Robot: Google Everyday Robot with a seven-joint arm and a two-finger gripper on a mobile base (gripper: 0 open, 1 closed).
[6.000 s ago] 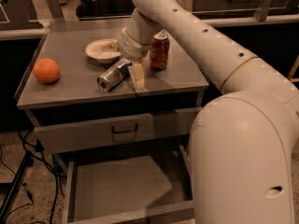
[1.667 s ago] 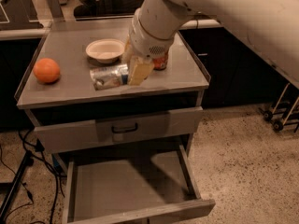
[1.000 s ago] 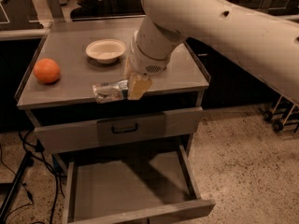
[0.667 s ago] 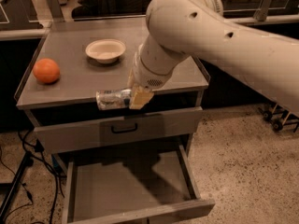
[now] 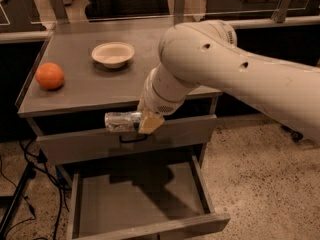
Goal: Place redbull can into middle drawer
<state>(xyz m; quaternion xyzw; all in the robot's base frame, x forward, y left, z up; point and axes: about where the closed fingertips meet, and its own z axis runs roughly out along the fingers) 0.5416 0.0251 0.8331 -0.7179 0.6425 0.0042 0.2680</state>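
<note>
Setting: grey cabinet with a flat counter top (image 5: 90, 91), on a speckled floor (image 5: 260, 169); dark room behind.
Can position: redbull can (image 5: 120, 121) hung in the air on its side, long axis left-right, in front of the counter's front edge and level with the closed drawer front (image 5: 100, 145). It was above the middle drawer (image 5: 115, 204), touching neither.
Grip: gripper (image 5: 144, 122) sat at the can's right end, fingers pinched on it; one tan finger (image 5: 151, 122) showed, and most of the can stuck out to the left.
Handling (judgement): probably light, thin-walled, smooth metal. It would be stiff enough for a pinch, but could dent if squeezed hard and would roll if set down on its side. An end grip leaves it cantilevered; a grip mid-body across the width looks safer.
Drawer: pulled open, floor bare, low side walls, directly below the can.
Arm: white arm (image 5: 235, 74) came in from the right, over the counter's right end.
Counter items: orange (image 5: 50, 75) at left, bowl (image 5: 113, 53) toward the back, well apart.
Counts: 1 can, 1 gripper, 1 open drawer, 1 closed drawer front with loop handle (image 5: 132, 138), 1 orange, 1 bowl.
</note>
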